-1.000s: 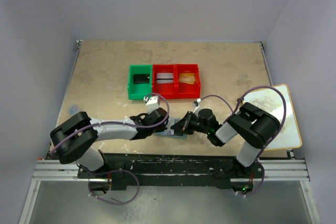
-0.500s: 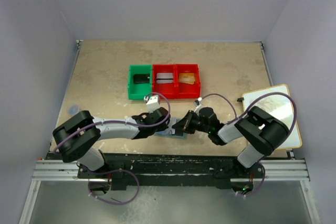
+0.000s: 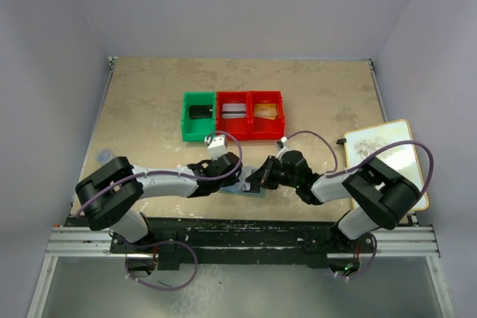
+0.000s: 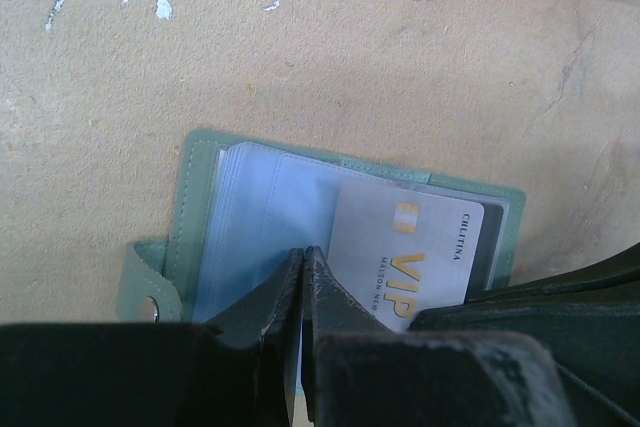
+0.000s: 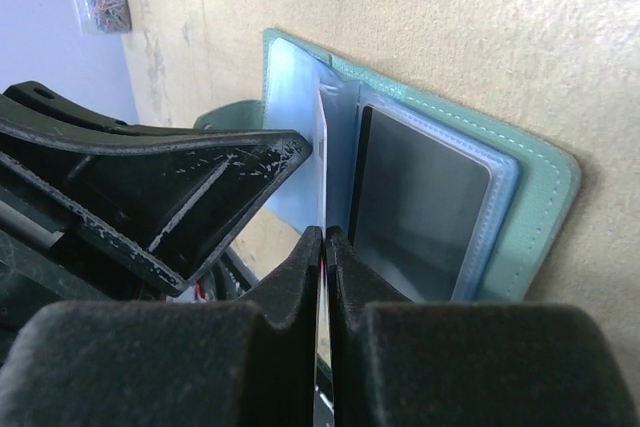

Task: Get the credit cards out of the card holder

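The light blue card holder (image 3: 240,188) lies open on the table near the front edge, its snap tab at the left in the left wrist view (image 4: 140,282). My left gripper (image 3: 234,175) is shut, with its tips resting on the clear blue sleeves (image 4: 250,237). My right gripper (image 3: 258,179) is shut on a silver VIP card (image 4: 410,252) that sticks partly out of a sleeve. In the right wrist view this card is seen edge-on between the fingers (image 5: 322,237). A dark card (image 5: 420,207) sits in a sleeve of the holder (image 5: 545,192).
A green bin (image 3: 198,118) and two joined red bins (image 3: 250,116) stand behind the holder, each with a card inside. A white board (image 3: 387,161) lies at the table's right edge. A small clear tub of coloured bits (image 5: 100,2) lies to the left.
The right arm's elbow has swung out to the right while its gripper stays at the holder. The left gripper has shifted slightly towards the holder.
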Motion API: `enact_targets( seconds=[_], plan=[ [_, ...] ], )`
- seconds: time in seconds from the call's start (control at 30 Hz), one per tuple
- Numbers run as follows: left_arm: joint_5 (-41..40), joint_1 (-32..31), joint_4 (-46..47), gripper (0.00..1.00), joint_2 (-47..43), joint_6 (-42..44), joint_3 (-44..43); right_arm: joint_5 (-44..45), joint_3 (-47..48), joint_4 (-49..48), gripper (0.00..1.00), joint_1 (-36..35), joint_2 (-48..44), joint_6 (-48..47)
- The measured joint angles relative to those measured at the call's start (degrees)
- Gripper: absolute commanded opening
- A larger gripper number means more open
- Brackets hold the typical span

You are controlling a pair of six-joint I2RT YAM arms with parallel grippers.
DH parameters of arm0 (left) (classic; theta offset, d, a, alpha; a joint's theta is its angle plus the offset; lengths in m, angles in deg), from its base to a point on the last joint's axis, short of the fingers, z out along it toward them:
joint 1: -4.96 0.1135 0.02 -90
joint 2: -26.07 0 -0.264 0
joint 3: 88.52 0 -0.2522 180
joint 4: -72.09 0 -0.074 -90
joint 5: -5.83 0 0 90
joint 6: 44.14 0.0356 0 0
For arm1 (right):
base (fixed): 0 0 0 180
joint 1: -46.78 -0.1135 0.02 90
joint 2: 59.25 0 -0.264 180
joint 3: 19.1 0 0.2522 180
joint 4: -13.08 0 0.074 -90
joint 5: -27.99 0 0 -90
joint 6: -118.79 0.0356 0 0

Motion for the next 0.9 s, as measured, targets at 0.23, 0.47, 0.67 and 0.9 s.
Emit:
enact_targets(
  seconds=[0.23,0.47,0.67,0.9],
  plan=[
    [0.0,0.0,0.0,0.00,0.0,0.0,0.0,0.4,-1.6,-0.3,0.06,0.5,-0.7,0.0],
    [-0.6,-0.1,-1.8,0.00,0.5,-1.4,-1.1,0.2,-2.9,-2.4,0.06,1.1,-0.4,0.2],
    [-3.4,-1.0,-7.9,0.00,3.2,-2.6,-5.8,-0.7,-3.1,-4.2,0.06,1.6,1.4,0.4],
    [-5.3,-1.8,-10.6,0.00,4.3,-3.0,-7.3,-1.1,-3.1,-4.5,0.09,1.6,1.7,0.4]
  ],
)
